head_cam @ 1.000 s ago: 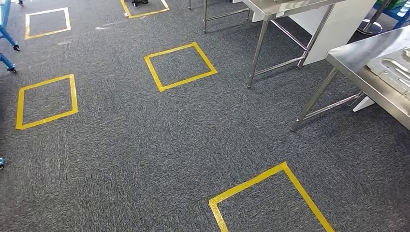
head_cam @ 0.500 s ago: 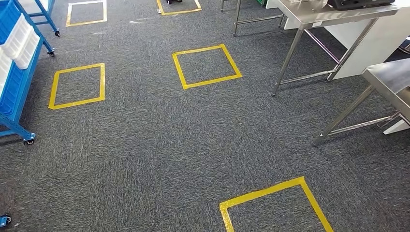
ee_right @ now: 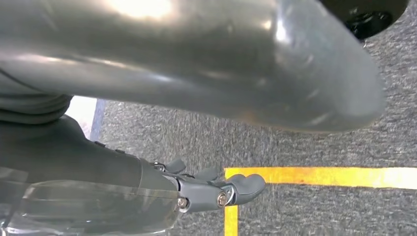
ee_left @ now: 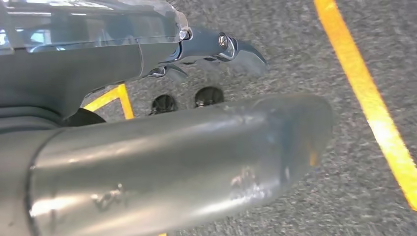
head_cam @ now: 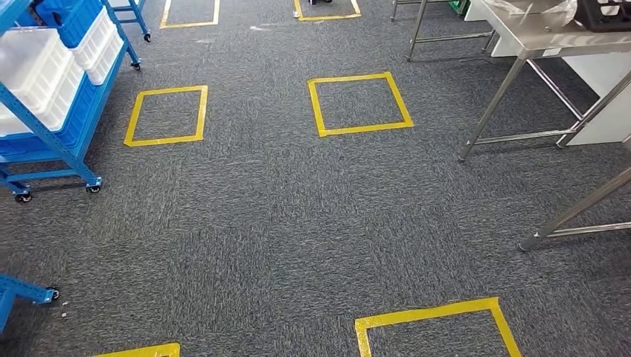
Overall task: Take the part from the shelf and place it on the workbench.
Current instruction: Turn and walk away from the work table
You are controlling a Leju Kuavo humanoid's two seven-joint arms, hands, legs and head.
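Grey carpet [head_cam: 260, 223] with yellow tape squares [head_cam: 359, 104], blue shelf [head_cam: 52, 111], seemingly steel workbench [head_cam: 536, 41].

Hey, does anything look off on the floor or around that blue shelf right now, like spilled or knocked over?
Nothing stands out. The blue shelf stands upright on its wheels with its white bins seated in place, the yellow tape squares lie flat on the carpet, and the steel table stands level. No spill shows.
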